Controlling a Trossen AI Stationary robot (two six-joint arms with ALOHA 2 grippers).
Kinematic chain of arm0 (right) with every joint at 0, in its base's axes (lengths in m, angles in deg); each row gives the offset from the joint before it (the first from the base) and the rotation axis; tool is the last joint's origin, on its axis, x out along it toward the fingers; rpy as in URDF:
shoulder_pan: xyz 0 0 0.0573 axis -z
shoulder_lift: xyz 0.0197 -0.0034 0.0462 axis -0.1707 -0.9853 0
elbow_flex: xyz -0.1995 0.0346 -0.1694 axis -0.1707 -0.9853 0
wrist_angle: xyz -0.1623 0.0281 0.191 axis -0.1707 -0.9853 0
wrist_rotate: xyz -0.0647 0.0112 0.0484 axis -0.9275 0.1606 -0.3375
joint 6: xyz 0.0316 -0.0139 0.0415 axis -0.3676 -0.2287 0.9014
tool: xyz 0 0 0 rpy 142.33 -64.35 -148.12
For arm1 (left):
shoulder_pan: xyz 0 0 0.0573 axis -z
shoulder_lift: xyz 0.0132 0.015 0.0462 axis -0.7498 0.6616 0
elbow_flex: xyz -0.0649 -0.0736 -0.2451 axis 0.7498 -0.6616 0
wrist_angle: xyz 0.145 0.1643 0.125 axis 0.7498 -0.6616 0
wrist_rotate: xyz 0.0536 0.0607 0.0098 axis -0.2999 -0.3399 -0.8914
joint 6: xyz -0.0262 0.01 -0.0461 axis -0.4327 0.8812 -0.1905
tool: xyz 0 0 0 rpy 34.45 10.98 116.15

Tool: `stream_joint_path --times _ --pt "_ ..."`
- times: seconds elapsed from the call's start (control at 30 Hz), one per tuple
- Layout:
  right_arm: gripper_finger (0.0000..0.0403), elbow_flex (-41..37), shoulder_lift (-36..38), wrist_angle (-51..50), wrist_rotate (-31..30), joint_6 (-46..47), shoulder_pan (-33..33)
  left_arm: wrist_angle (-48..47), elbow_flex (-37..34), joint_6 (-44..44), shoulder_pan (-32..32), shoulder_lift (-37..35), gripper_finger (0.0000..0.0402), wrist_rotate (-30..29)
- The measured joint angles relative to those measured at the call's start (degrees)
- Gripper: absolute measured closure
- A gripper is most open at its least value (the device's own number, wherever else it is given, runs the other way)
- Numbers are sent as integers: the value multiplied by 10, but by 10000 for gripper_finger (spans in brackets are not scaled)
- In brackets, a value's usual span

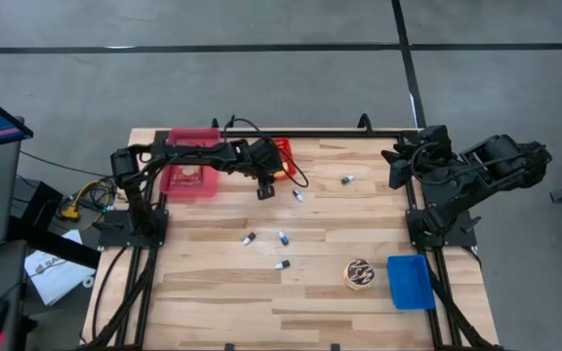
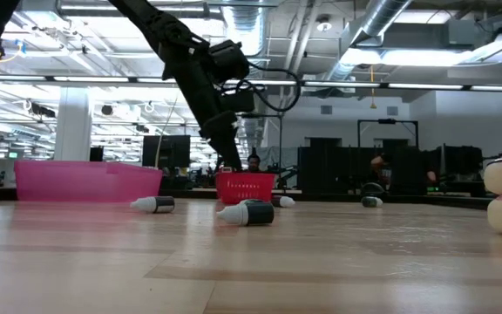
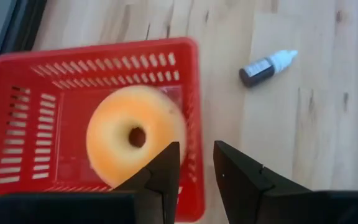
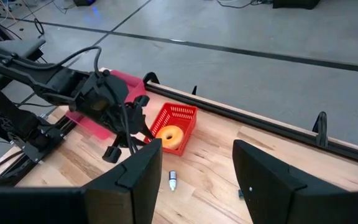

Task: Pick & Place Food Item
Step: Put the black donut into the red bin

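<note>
The orange doughnut (image 3: 134,144) lies flat in the red basket (image 3: 95,53), which sits at the far edge of the table (image 1: 320,292), at about 12 o'clock from the table's middle. The left gripper (image 3: 194,168) hangs over the basket's wall at the doughnut's 4 o'clock side, its 2 fingers closed on the wall; 1 finger is inside it by the doughnut's edge, the other outside the basket.

To my eye the step in hand is moving the basket by its gripped wall.

The right gripper (image 4: 194,168) waits raised at the table's 2 o'clock corner, its fingers wide and empty.
</note>
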Motion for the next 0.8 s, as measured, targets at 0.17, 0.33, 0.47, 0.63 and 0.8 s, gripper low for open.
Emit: stream_joint_path --times 0.17,0.33,0.47,0.63,0.8 --pt "214 0 0 0 -1 0 0 -14 0 14 -2 0 309 6" --pt "214 0 0 0 -1 0 0 -12 0 25 -2 0 309 5" --pt "214 0 0 0 -1 0 0 -22 0 31 -1 0 309 9" --pt "214 0 -1 0 -1 0 0 -24 0 31 -2 0 309 11" --pt "214 0 -5 0 -1 0 0 -37 0 52 3 0 309 19"
